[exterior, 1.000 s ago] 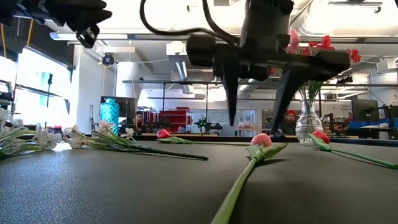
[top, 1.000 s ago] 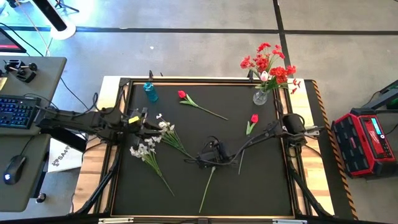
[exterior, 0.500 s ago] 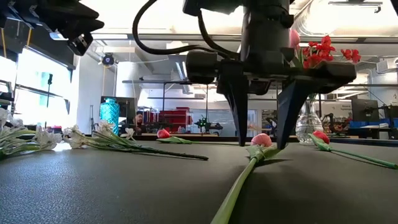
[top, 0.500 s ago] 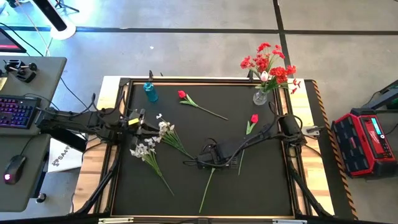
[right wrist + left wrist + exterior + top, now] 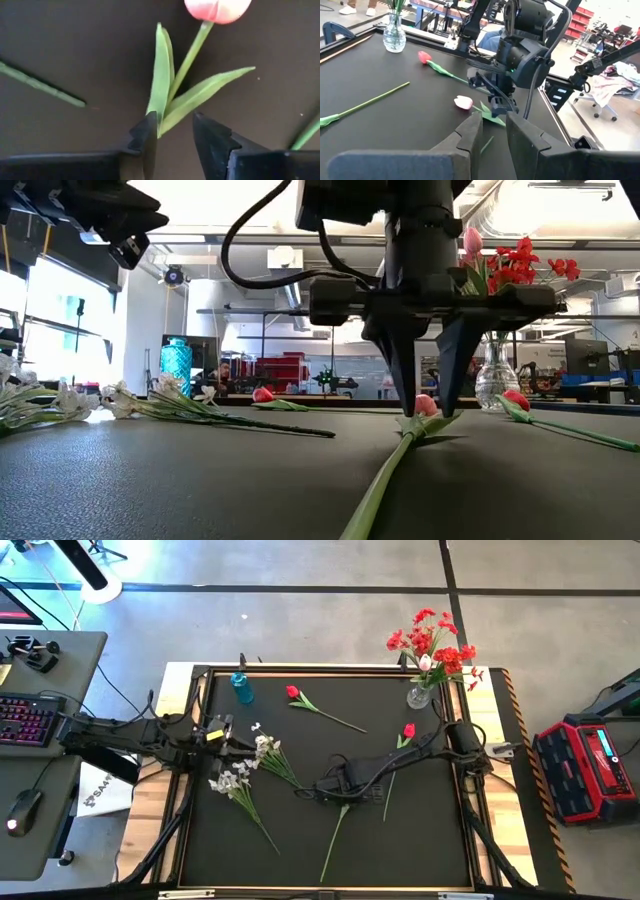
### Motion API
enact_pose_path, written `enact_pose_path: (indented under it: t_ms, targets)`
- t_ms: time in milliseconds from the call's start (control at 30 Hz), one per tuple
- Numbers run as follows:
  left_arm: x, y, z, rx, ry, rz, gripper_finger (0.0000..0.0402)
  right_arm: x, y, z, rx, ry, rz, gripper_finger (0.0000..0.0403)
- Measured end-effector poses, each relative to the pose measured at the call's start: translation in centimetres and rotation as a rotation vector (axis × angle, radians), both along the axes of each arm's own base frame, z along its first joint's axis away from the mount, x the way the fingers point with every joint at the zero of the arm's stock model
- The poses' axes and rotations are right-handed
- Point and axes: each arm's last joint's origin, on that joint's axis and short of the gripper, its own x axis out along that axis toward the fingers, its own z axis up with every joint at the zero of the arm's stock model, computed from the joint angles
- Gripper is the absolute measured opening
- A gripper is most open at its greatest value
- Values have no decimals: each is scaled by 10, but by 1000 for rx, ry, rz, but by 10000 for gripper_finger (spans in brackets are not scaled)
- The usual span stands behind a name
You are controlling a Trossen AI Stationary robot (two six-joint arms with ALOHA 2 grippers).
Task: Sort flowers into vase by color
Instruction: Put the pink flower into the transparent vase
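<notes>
The large black table (image 5: 420,840) with a wooden edge carries all the flowers. The right arm reaches from the right side to the middle of the table, and the left arm comes in from the left side.

The right tool (image 5: 335,790) is lowered over the pale pink tulip with a long green stem (image 5: 424,406), which lies flat near the middle of the table. Its two dark fingers (image 5: 145,137) are still above the tulip, by the base of its leaves, with a narrow gap between them. They are half closed but not yet around the stem.

The left tool (image 5: 238,746) is above the left part of the table, close to the white blossom sprays (image 5: 262,752). Its fingers (image 5: 470,136) are nearly together with a small gap and hold nothing.

A clear glass vase (image 5: 419,695) stands at the far right corner and holds red clustered flowers (image 5: 432,640) and one pink tulip. A small blue bottle (image 5: 242,688) stands at the far left part of the table.

One single red bud with a green stem (image 5: 293,693) lies near the bottle, and another red bud (image 5: 408,731) lies near the vase, between the vase and the right tool. A second white spray (image 5: 228,782) lies just beside the first, nearer to the front.
</notes>
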Motion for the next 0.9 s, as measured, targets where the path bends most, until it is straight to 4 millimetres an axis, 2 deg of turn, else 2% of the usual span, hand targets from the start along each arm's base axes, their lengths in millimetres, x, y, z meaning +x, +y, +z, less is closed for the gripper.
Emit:
enact_pose_path:
  t_ms: [133,300,433,600,767,900]
  targets:
    - [0,0,0,4,0,16,74,-4,-1,0,-2,36,25,139]
    - [0,1,0,11,-1,46,74,0,-13,0,-27,18,30,176]
    - [0,1,0,12,-1,49,74,3,-16,4,-21,-11,28,184]
    - [0,2,0,22,-1,66,74,3,-20,5,-48,-13,37,171]
    - [1,2,0,44,1,72,74,0,-31,4,-110,35,22,136]
    - [1,2,0,45,3,74,74,-3,-41,-10,-86,31,16,110]
